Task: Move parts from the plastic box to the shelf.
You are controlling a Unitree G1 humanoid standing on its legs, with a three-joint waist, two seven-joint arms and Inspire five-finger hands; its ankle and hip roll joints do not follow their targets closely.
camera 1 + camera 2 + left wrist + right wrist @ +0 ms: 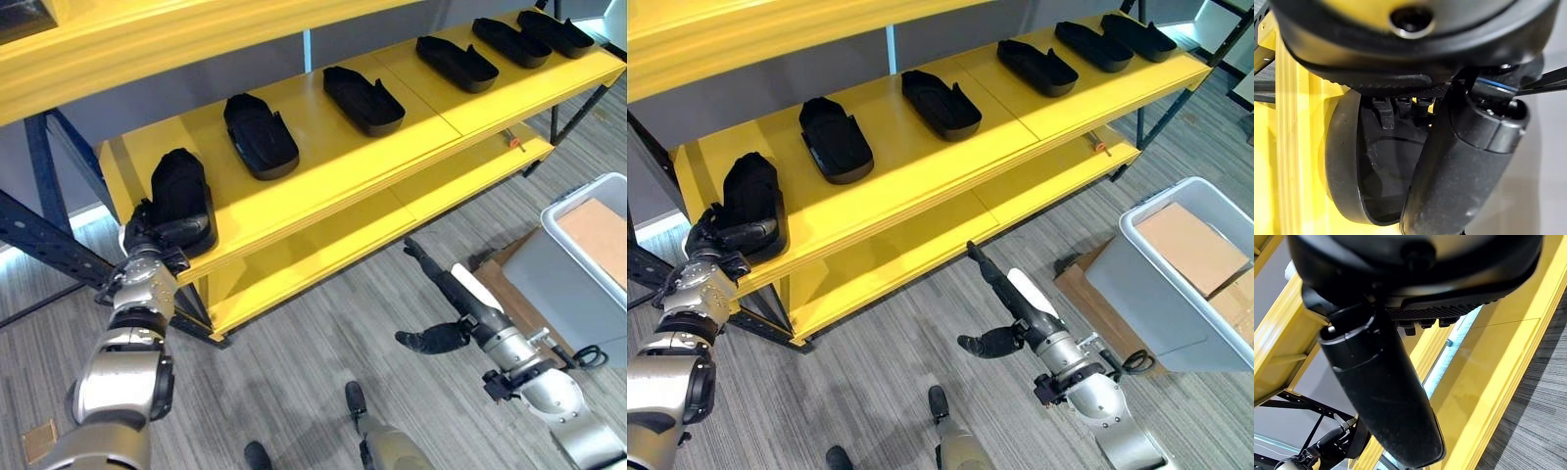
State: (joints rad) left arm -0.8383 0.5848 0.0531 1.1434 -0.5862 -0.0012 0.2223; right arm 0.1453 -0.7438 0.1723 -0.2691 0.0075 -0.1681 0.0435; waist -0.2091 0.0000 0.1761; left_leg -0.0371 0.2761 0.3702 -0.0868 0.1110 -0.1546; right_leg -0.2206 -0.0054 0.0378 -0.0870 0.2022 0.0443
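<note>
Six black parts sit in a row on the yellow shelf (333, 162); the one at its near-left end, the black part (181, 196), has the left hand (162, 235) open at its near edge, thumb over it. Right hand (446, 323) hangs in front of the shelf w/ fingers straight, carrying nothing. Grey plastic box (1176, 284) stands to the shelf's right; can't tell if any parts are left in it, so prob. near done.
</note>
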